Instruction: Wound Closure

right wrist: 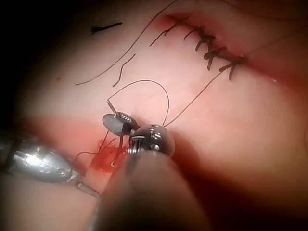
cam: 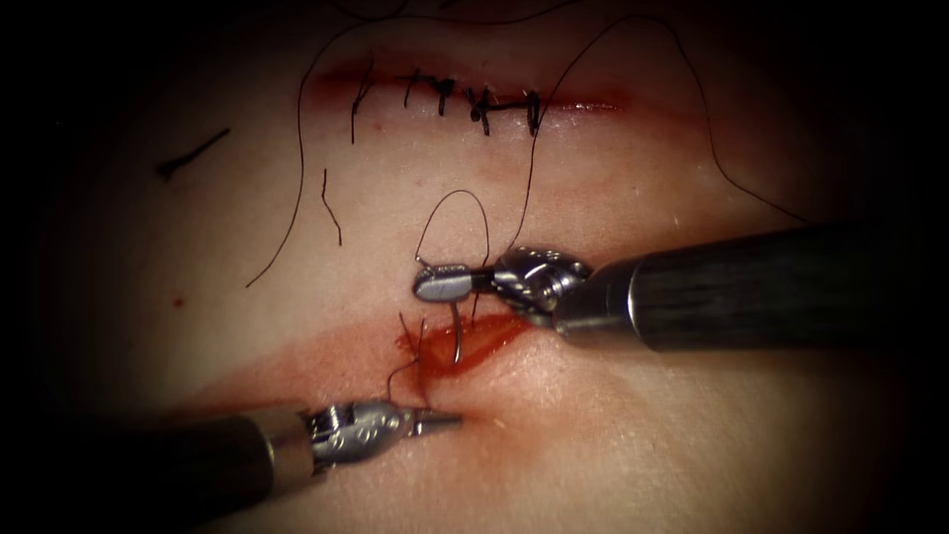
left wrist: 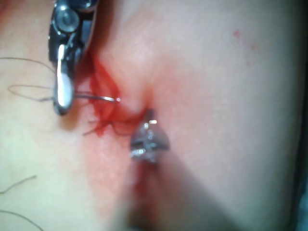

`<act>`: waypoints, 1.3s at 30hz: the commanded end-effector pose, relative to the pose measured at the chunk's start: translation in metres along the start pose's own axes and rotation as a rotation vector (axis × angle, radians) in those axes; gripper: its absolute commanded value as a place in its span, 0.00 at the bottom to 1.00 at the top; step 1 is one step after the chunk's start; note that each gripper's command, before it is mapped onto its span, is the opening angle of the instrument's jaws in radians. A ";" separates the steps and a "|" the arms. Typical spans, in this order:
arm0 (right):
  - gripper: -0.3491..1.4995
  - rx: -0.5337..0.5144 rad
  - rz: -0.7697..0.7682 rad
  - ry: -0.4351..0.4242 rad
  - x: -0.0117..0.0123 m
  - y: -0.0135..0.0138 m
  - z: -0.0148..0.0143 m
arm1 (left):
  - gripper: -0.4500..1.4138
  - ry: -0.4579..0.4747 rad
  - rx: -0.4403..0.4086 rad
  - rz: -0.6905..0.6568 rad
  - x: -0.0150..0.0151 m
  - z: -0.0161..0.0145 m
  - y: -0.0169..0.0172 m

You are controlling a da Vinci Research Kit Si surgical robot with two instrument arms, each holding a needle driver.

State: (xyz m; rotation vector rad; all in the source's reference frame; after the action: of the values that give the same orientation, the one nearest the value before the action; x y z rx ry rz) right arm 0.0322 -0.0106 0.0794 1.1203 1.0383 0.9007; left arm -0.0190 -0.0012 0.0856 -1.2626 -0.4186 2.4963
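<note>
Right, needle (cam: 457,334) sits mid-frame in the endoscope view, hanging from the right tool (cam: 442,285), whose jaws are clamped on it near the thread end; the curve drops into the open cut (cam: 465,341) with red fluid (cam: 326,364) around it. Can't tell if the tip is in the tissue (cam: 692,445) or just resting in the gap. Thread (cam: 455,203) loops up above the jaws toward the stitched cut (cam: 465,99) at upper centre. Left tool (cam: 435,421), lower left, jaws look closed, tip pressing tissue at the lower edge of the cut; can't tell whether it grips anything. Needle looks thin, stiff and slick when wet, so grip it flat, back from the tip. Cut end of thread (cam: 193,153) lies at upper left.
</note>
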 end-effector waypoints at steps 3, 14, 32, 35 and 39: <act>0.00 0.001 0.038 -0.004 -0.0005 0.0001 0.0007 | 0.00 0.001 -0.003 -0.002 -0.0003 0.0010 0.0003; 0.00 -0.007 0.059 -0.015 -0.0002 -0.0004 0.0007 | 0.00 0.001 -0.003 -0.002 -0.0003 0.0010 0.0003; 0.00 -0.088 -0.181 -0.090 0.0020 -0.0012 -0.0004 | 0.00 0.001 -0.004 -0.001 -0.0004 0.0008 0.0004; 0.00 -0.130 -0.297 -0.126 0.0030 -0.0016 -0.0008 | 0.00 0.001 -0.005 0.000 -0.0005 0.0007 0.0005; 0.00 -0.151 -0.386 -0.140 0.0050 -0.0022 -0.0016 | 0.00 0.001 -0.005 0.000 -0.0005 0.0007 0.0005</act>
State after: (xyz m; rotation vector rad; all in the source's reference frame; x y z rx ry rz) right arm 0.0317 -0.0057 0.0755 0.8047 1.0076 0.5728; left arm -0.0187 -0.0014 0.0855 -1.2636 -0.4209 2.4971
